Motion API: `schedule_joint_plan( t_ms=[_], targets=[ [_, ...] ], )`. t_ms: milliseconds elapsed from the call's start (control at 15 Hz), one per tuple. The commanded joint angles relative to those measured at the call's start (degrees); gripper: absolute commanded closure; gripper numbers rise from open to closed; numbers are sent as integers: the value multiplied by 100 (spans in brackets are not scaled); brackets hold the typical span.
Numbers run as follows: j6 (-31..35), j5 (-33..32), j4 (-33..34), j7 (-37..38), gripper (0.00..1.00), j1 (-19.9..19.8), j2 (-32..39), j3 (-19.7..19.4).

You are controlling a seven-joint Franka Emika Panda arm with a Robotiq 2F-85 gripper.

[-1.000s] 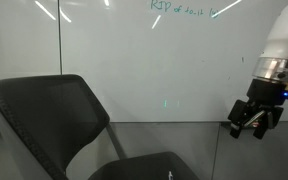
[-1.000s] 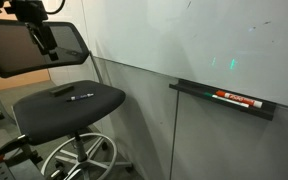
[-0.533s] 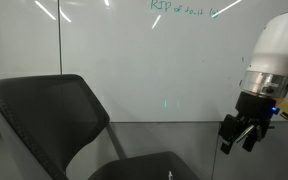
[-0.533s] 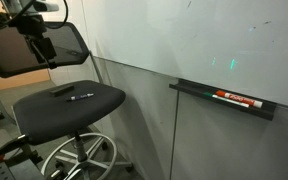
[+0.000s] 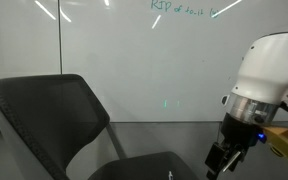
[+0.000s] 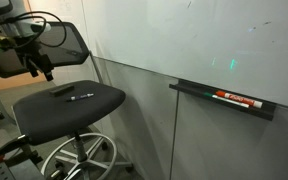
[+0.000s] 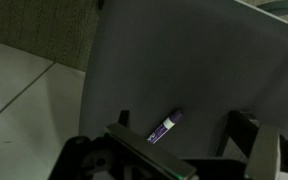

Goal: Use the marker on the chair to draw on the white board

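The marker lies flat on the dark seat of the chair, near the middle of the seat in an exterior view. The end effector hangs above the seat, in front of the backrest, clear of the marker and touching nothing. In the wrist view its two fingers stand spread and empty, and the marker lies on the seat framed between them. The white board rises behind the chair.
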Motion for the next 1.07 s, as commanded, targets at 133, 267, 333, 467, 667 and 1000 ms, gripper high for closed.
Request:
schedule_joint_plan(
  t_ms=[133,267,333,467,667,1000],
  targets=[
    [468,-1851,377,1196,0,-549,996,620],
    [107,-2813,657,2081,0,-725,1189,766],
    [-58,-3210,811,2540,0,-755,1299,813],
    [-451,-3771,1157,3480,0,-777,1518,898],
    [-624,-4105,1559,4807,0,-699,1756,887],
    [-681,-5190,2080,6911,0,-499,2279,601]
  ],
)
